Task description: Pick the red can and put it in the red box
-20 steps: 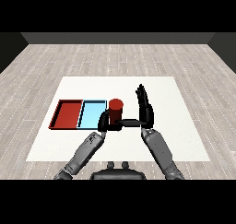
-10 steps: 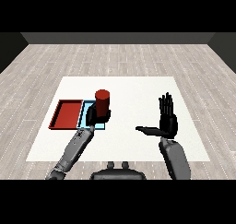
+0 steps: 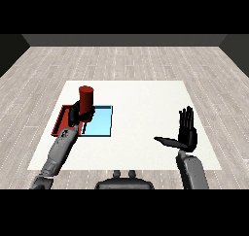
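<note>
Red can [image 3: 86, 100] carried leftward, over red tray [image 3: 62, 119]

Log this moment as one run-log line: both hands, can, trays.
left robot hand: shut on red cylindrical can, above red tray | right robot hand: open, holds nothing | light blue tray: no can inside

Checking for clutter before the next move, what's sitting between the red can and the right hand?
In the head view, only the light blue tray and bare white table lie between the red can and the right hand.
</note>
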Tool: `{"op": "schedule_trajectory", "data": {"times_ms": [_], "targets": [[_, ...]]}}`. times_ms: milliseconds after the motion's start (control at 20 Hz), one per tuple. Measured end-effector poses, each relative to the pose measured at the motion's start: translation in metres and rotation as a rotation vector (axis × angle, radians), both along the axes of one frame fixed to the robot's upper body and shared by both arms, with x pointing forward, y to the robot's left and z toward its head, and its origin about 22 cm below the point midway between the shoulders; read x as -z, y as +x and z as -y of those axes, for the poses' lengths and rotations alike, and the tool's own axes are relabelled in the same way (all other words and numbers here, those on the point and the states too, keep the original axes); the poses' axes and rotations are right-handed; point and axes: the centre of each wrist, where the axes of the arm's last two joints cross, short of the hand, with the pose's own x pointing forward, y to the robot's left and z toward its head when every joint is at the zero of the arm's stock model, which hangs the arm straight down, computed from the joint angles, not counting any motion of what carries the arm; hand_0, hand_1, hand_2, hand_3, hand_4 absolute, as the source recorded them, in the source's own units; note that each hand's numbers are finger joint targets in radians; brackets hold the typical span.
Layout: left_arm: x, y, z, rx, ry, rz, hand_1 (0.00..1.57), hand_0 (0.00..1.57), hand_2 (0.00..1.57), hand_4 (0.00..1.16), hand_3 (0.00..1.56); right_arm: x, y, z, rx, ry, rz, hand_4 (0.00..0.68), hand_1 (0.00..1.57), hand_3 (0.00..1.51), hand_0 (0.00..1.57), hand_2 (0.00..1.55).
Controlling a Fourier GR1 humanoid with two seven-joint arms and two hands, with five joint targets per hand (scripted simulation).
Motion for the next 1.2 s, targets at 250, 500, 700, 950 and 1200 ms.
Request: {"op": "schedule_trajectory", "data": {"times_ms": [250,500,700,950,1200], "targets": [[0.009,0.008,-0.066,-0.163,0.109,-0.102,1.57,1.57,1.55,1.06,1.48,0.001,0.000,0.005,0.014,-0.004,-0.024,0.000,0.00,0.00,0.00,0.00],[0.027,0.013,-0.116,-0.285,0.209,-0.187,1.57,1.57,1.54,1.02,1.43,0.013,0.002,0.006,0.001,-0.001,-0.034,0.000,0.00,0.00,0.00,0.00],[0.047,0.014,-0.139,-0.344,0.242,-0.287,1.52,1.52,1.45,1.02,1.38,0.017,0.009,0.006,-0.002,-0.024,-0.029,0.000,0.00,0.00,0.00,0.00],[0.072,0.018,-0.137,-0.364,0.281,-0.420,0.83,0.83,0.86,0.82,0.93,0.029,0.019,0.005,0.007,-0.078,-0.043,0.000,0.00,0.00,0.00,0.00],[0.094,0.010,-0.136,-0.366,0.266,-0.506,1.36,1.36,1.33,0.81,1.11,0.039,0.030,0.002,0.019,-0.113,-0.057,0.000,0.00,0.00,0.00,0.00]]}}
